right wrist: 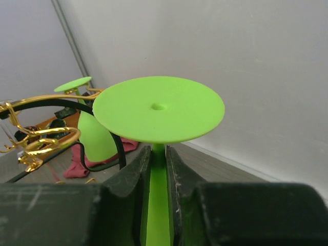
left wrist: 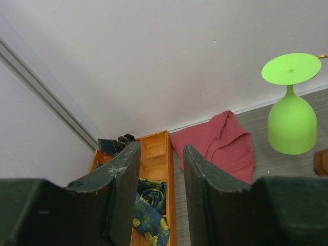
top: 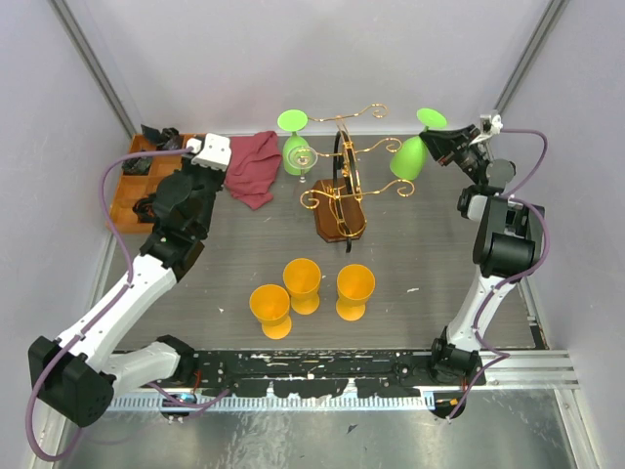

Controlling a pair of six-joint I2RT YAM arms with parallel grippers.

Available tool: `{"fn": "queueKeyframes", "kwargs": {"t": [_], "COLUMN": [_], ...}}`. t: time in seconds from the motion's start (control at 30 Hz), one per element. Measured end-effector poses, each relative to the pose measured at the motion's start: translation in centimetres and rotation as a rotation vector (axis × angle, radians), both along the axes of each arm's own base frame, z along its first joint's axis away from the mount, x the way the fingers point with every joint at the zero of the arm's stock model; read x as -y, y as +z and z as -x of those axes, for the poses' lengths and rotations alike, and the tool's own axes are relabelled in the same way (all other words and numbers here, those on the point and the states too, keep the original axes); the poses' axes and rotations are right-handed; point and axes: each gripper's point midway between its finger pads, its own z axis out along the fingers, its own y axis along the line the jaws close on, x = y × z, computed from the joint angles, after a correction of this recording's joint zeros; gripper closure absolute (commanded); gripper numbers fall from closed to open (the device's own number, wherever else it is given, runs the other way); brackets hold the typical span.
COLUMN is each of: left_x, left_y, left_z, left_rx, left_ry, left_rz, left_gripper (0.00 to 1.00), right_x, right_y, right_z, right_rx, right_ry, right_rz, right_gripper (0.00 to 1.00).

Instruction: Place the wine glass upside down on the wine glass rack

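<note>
Wine glass inverted, foot up, right fingers pinching stem; left fingers parted, empty.

**Layout across the table**

I'm seeing the wine glass rack sitting mid-table. A second wine glass is hanging upside down at its left arm, a cloth is lying further left, and a tray is sitting beyond that. The wine glass is hanging upside down right of the rack, in the right gripper. Three cups are standing in front.
</note>
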Motion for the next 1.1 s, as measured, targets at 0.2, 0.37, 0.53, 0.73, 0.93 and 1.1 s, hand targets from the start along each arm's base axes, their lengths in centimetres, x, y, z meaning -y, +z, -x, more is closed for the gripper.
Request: {"fn": "queueKeyframes", "kwargs": {"t": [0.2, 0.37, 0.53, 0.73, 0.93, 1.1], "left_x": [-0.7, -1.0, -1.1, -1.4, -1.5, -1.5], "left_y": [-0.4, -0.9, -1.4, -1.9, -2.8, -2.8], "left_z": [-0.6, -1.2, -1.7, -2.2, -2.8, -3.4], "left_rx": [-0.008, -0.017, -0.025, -0.036, -0.059, -0.063], "left_ry": [0.021, 0.034, 0.042, 0.055, 0.065, 0.070], "left_rz": [0.004, 0.002, -0.002, -0.004, -0.012, -0.013], "left_gripper": [0.54, 0.54, 0.54, 0.55, 0.55, 0.55], "right_x": [-1.6, -4.4, -6.7, -6.6, -6.6, -7.4], "right_y": [2.4, 2.3, 1.5, -0.7, -1.2, -1.1], "right_z": [0.4, 0.3, -0.6, -2.4, -3.3, -3.5], "right_rx": [0.074, 0.106, 0.126, 0.097, 0.097, 0.105], "right_ry": [0.060, 0.109, 0.155, 0.169, 0.179, 0.199], "right_rz": [0.023, 0.077, 0.099, 0.076, 0.071, 0.074], "right_gripper": [0.97, 0.97, 0.97, 0.97, 0.97, 0.97]}}
